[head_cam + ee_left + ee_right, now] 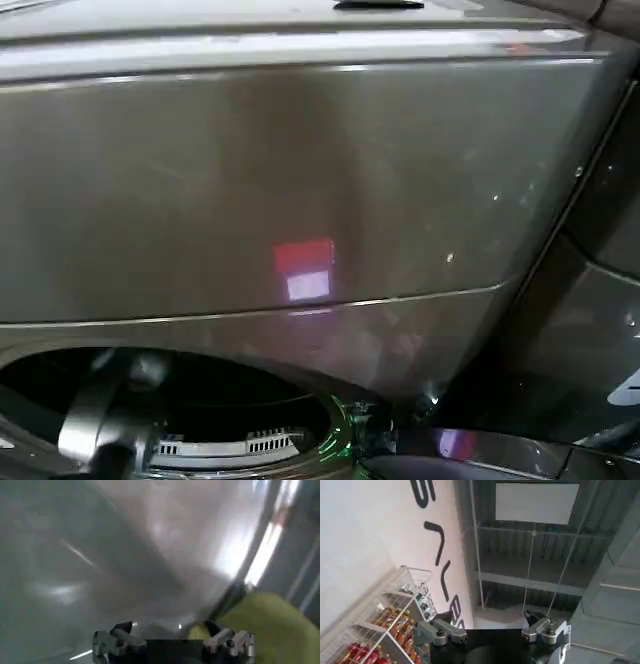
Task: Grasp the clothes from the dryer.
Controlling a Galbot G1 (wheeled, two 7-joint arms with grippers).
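We find one piece of the clothes, the yellow-green bundle (272, 625), lying against the curved metal wall inside the drum of the dryer (300, 190), as seen from the left wrist. It sits just beside one fingertip of the left gripper (170, 627), off to one side of the jaw line and not between the fingers. The navy bundle cannot be made out.

The left gripper is spread wide and holds nothing; both fingers (122, 630) stand free, well apart from each other. In the head view, the left arm (95, 415) reaches down through the porthole (200, 400) at the lower edge of the dryer's bronze-grey front panel.

The right gripper (490, 625) is parked away from the machine, pointing up towards the ceiling, with a shelf of bottles (385, 625) to one side. Its fingers are likewise wide apart and empty.

Risks, in our judgement:
- The bundle lies outside the open jaws. Closing from this pose would likely catch only an edge of cloth, or nothing, and a thin pinch of soft fabric may slip out on withdrawal.
- The cloth rests on a smooth curved wall. A sideways approach could push it along the drum rather than gather it.
- The fingertips are near the metal; pressing further in to reach the fabric could drive them against the drum.
- The arm passes close to the porthole rim, so a lateral correction risks contact there.
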